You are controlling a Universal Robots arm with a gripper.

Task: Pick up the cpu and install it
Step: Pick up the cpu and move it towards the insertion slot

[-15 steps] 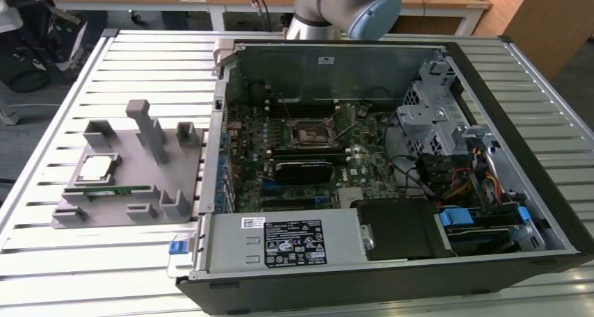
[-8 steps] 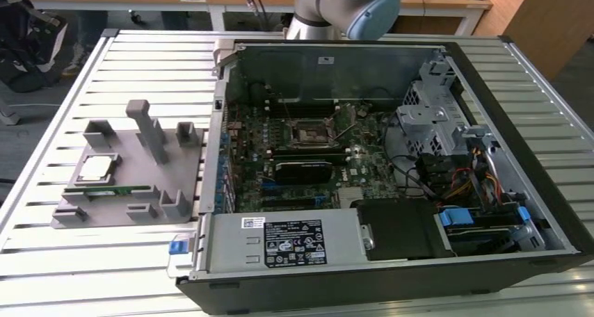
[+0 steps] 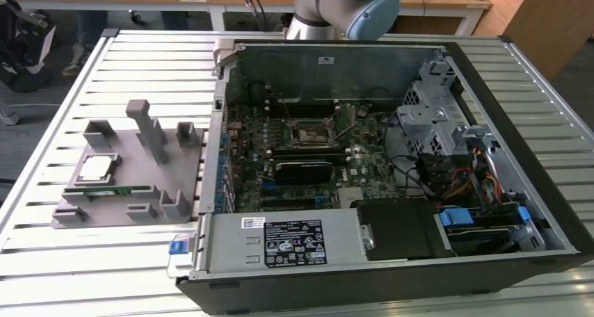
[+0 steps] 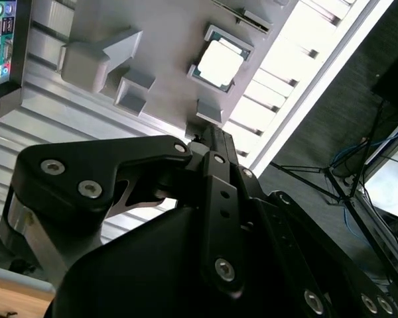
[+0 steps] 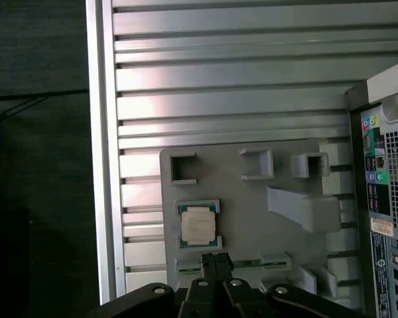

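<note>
The cpu [image 3: 96,167], a small square chip with a shiny silver top, lies flat in its pocket on the grey holder plate [image 3: 121,206] at the exterior view's left. Both wrist views show it from above, as the cpu [image 4: 217,65] and the cpu [image 5: 198,223]. My gripper [image 5: 213,257] hangs well above the holder plate [image 5: 252,218], beside the cpu, with its black fingers closed together and nothing between them. In the second wrist view the gripper [image 4: 205,136] is seen side on. The open computer case [image 3: 390,261] shows the motherboard's cpu socket [image 3: 309,131].
A thin green memory stick [image 3: 107,190] lies in a slot of the holder next to the cpu. Grey posts [image 3: 149,129] stand up from the plate. The arm's base [image 3: 339,7] stands behind the case. The slatted metal table [image 3: 55,289] ends near the holder.
</note>
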